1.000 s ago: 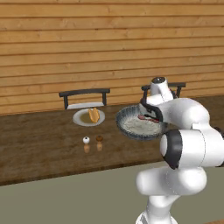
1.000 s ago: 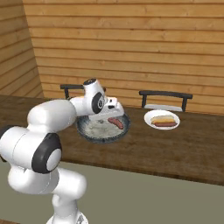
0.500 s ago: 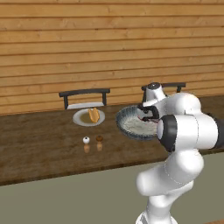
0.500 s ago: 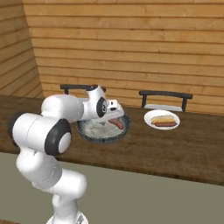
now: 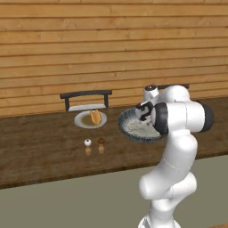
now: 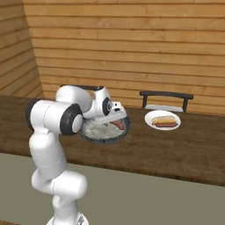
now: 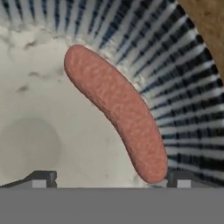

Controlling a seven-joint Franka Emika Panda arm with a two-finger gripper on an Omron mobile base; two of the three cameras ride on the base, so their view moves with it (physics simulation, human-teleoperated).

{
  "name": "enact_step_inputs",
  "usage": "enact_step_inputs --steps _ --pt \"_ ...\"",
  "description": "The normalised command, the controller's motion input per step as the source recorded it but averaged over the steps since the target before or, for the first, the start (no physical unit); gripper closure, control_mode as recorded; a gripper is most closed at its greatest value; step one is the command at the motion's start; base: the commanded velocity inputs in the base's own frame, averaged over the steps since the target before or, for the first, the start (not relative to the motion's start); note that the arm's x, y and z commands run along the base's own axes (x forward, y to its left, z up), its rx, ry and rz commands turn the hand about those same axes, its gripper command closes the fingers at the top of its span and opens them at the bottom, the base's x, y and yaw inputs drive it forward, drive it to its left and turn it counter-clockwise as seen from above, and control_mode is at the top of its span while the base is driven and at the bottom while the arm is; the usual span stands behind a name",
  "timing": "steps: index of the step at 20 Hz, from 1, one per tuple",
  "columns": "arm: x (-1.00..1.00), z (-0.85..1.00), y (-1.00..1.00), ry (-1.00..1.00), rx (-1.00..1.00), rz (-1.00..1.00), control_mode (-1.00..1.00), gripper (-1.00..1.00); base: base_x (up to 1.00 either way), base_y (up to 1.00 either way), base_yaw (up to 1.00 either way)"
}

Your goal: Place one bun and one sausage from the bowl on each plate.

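The dark grey bowl has a ribbed wall and a pale speckled floor, and one reddish sausage lies curved along that wall. My gripper hangs open just above it, with the sausage's near end close to the right fingertip. From the left, the bowl sits half behind my arm, and the left plate holds a bun. From the right, the sausage lies in the bowl, and the right plate carries a bun and a sausage.
Two small shakers stand on the dark wooden counter in front of the left plate. Dark chair backs rise behind the counter against the wooden wall.
My hand has come down closer over the bowl while the arm folded in and its elbow swung. The jaws stayed open. Sausage, buns and plates have not moved.
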Motion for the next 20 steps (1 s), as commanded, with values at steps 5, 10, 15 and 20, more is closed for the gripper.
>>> enact_step_inputs --steps 5,10,15,20 --pt "0.45 -0.32 -0.13 0.0 0.0 0.01 -1.0 -1.0 0.0 0.0 0.0" --pt "0.27 -0.25 -0.2 -0.01 0.0 0.0 -1.0 -1.0 0.0 0.0 0.0" --pt "0.04 -0.59 -0.09 0.0 -0.03 0.0 -1.0 1.0 0.0 0.0 0.0" --pt "-0.02 -0.72 -0.02 0.0 -0.01 0.0 -1.0 1.0 0.0 0.0 0.0"
